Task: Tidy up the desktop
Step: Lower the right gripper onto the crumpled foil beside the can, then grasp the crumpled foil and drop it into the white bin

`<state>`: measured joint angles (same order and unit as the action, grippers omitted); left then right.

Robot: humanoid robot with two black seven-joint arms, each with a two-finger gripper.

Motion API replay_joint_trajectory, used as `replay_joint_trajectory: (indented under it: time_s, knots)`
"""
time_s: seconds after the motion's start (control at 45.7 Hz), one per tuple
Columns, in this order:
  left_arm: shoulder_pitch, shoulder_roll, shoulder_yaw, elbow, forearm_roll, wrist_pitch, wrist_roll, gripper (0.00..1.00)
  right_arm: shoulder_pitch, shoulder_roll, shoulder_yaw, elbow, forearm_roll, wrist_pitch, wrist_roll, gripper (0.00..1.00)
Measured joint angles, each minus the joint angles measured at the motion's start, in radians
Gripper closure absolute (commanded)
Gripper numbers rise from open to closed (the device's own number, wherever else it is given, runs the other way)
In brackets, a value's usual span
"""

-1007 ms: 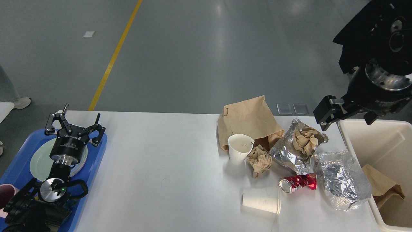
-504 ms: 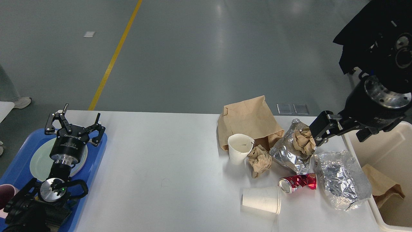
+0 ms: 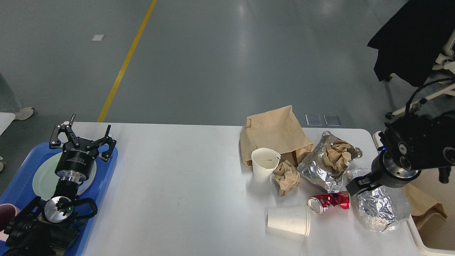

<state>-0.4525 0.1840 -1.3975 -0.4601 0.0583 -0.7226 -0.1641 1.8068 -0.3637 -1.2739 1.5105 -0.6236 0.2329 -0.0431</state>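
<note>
The white desktop [image 3: 185, 185] carries a cluster of litter on its right half. There is a brown paper bag [image 3: 273, 131], an upright white paper cup [image 3: 265, 164], a ball of crumpled brown paper [image 3: 287, 176] and an open foil wrap [image 3: 325, 167] holding crumpled paper. A crushed red can [image 3: 330, 201], a paper cup on its side [image 3: 289, 220] and a second foil wrap [image 3: 384, 208] lie nearer me. My right gripper [image 3: 358, 185] is still well above the desktop, over this foil's left edge near the can; it looks dark and its fingers cannot be told apart. My left gripper [image 3: 83, 137] stands open and empty over the blue tray.
A blue tray [image 3: 21, 177] with a pale green plate [image 3: 42, 176] lies at the left edge, with a pink cup [image 3: 5, 213] at its near corner. A cream bin [image 3: 416, 235] holding brown paper [image 3: 426, 208] stands past the desktop's right edge, partly behind my right arm.
My right arm has swung down and toward me from above the bin's far corner, to the foil wrap beside the red can. The left arm and the litter have not moved.
</note>
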Motion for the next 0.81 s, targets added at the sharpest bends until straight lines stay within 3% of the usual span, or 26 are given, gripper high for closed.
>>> replay_joint_trajectory:
  time_s: [0.241, 0.46, 0.569, 0.81]
  knots:
    - [0.000, 0.000, 0.000, 0.000, 0.000, 0.000, 0.000, 0.04, -0.313, 0.017, 0.044, -0.233, -0.044, -0.076, 0.000, 0.01]
    - [-0.002, 0.000, 0.001, 0.000, 0.000, 0.000, 0.000, 0.04, -0.448, 0.037, 0.078, -0.365, -0.020, -0.109, 0.000, 0.01]
    - [-0.002, 0.000, 0.001, 0.000, 0.000, 0.000, 0.000, 0.03, -0.492, 0.044, 0.106, -0.411, 0.008, -0.110, -0.001, 0.04]
    - [-0.002, 0.000, 0.001, 0.000, 0.000, 0.000, 0.000, 0.04, -0.522, 0.052, 0.120, -0.455, 0.030, -0.153, -0.001, 0.23]
